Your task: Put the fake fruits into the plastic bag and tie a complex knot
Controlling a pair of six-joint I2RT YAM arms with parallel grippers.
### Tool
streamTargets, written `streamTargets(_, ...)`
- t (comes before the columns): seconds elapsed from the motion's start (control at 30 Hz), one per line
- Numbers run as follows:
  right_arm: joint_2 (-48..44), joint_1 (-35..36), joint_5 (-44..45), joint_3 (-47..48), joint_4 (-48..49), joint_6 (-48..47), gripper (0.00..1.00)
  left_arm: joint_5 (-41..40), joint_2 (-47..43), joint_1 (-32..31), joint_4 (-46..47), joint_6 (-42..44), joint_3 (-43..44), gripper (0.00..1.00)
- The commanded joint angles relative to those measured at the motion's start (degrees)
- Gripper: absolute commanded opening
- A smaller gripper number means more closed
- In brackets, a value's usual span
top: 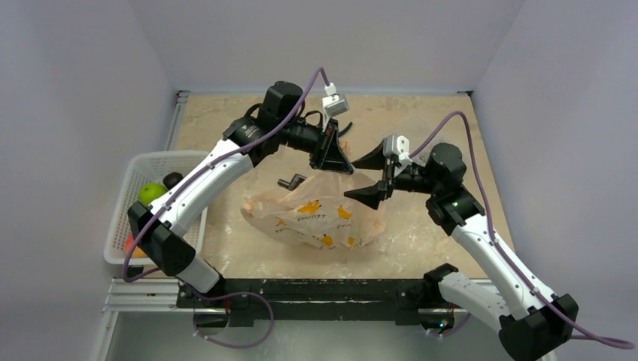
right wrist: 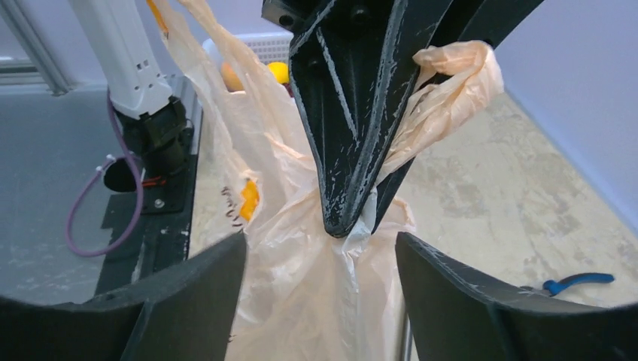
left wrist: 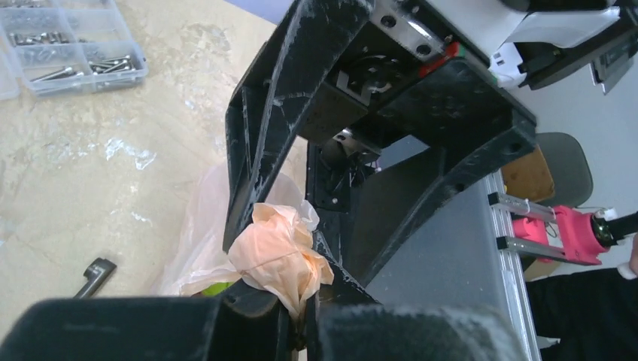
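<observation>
The plastic bag (top: 320,222) lay slumped on the table (top: 436,128) between the two arms, its neck (right wrist: 316,293) rising to the left gripper (top: 337,164). That gripper's jaws were pinched tight on a bunched wad of handle (left wrist: 278,252), and a loose end (right wrist: 455,75) of the film stuck out past the black fingers. The right gripper (top: 350,180) hung just beside it with its jaws spread wide to either side of the neck, touching nothing and holding nothing. No finished knot could be made out.

A green fruit (top: 153,192) and a dark ball (top: 173,179) sat in the white basket (top: 165,156) at the left, well apart from the bag. (Something greenish showed through the film in the left wrist view, but what it was could not be told.)

The film looked thin, soft and slippery, and close to weightless. It would probably crumple and slide rather than keep a shape, and a hard pull against a finger edge might tear it. The surest hold for the open claw seemed to be the gathered neck just under the other's pinch, or the free end, where the layers were bunched thick, and not a single flat sheet.
</observation>
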Motion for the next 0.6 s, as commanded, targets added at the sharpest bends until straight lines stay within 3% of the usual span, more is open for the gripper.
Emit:
streamTargets(0.0, -3.6, 0.2, 6.8, -0.5, 4.8, 9.7, 0.81, -3.9, -4.6, 0.5, 8.5, -5.8, -3.3, 0.0)
streamTargets(0.1, -6.7, 1.4, 11.2, -6.2, 12.0, 15.9, 0.92, -8.7, -6.7, 0.3, 13.0, -9.5, -6.0, 0.0)
streamTargets(0.23, -3.4, 3.4, 17.1, -8.1, 20.8, 21.9, 0.89, -8.1, -6.5, -0.9, 12.9, -10.0, -6.4, 0.0)
streamTargets(0.33, 1.1, 4.0, 16.5, -7.2, 25.6, 21.5, 0.86, -2.0, -6.1, -1.0, 14.5, -10.3, -6.7, 0.0)
streamTargets(0.43, 3.5, 4.9, 12.0, -6.2, 25.0, 15.7, 0.78, 2.2, -5.3, -1.1, 11.3, -8.1, -4.7, 0.0)
streamTargets(0.57, 3.4, 8.3, 9.0, -6.6, 18.2, 6.4, 0.56, 2.6, -4.4, -1.1, 6.3, -4.4, -0.4, 0.0)
